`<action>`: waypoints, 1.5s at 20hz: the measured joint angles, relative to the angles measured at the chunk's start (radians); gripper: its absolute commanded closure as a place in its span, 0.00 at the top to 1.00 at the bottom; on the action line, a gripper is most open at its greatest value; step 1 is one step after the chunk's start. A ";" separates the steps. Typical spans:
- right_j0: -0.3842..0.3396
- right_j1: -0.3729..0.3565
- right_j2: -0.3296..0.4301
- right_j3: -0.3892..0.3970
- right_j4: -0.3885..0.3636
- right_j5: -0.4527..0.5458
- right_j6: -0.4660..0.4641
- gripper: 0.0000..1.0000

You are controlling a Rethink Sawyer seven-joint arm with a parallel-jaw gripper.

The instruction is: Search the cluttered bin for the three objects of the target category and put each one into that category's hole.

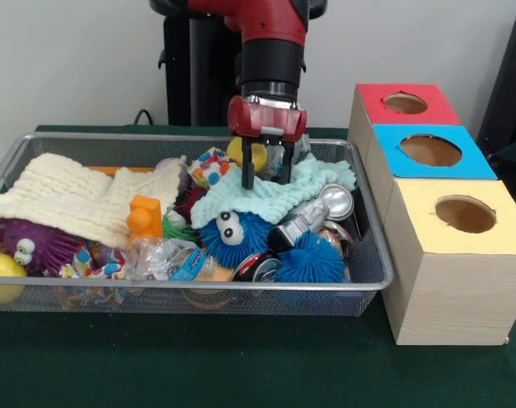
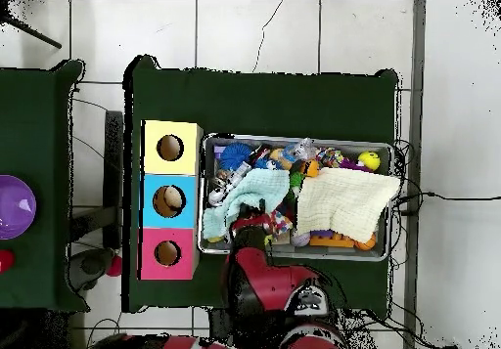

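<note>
Silver wire-mesh bin point(image 1: 372, 280) with thick metal rim, on the green-covered table point(image 1: 240, 365), left of a pale wooden box whose red-faced round hole point(image 1: 405, 103) is farthest back. Near edge: blue spiky rubber balls point(image 1: 234, 237), crushed clear plastic bottle point(image 1: 168, 257). Mid-bin: cream knitted cloth point(image 1: 66, 197), mint knitted cloth point(image 1: 266, 197). Far side: red-and-black gripper point(image 1: 267, 177), fingers parted, tips on the mint cloth, grasping nothing visible.
</note>
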 measured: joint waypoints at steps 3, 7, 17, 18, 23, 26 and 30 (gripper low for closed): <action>0.026 0.064 -0.024 -0.056 0.000 0.000 0.000 1.00; 0.046 0.122 -0.053 -0.113 0.000 -0.002 0.000 1.00; -0.006 0.160 -0.038 -0.217 -0.082 0.022 0.000 0.00; -0.021 0.150 -0.024 -0.217 -0.106 0.036 0.000 0.00; -0.266 0.027 0.209 -0.192 -0.315 0.266 0.000 0.00; -0.438 -0.030 0.362 -0.169 -0.372 0.429 0.000 0.00; -0.737 -0.109 0.622 -0.134 -0.390 0.736 -0.003 0.00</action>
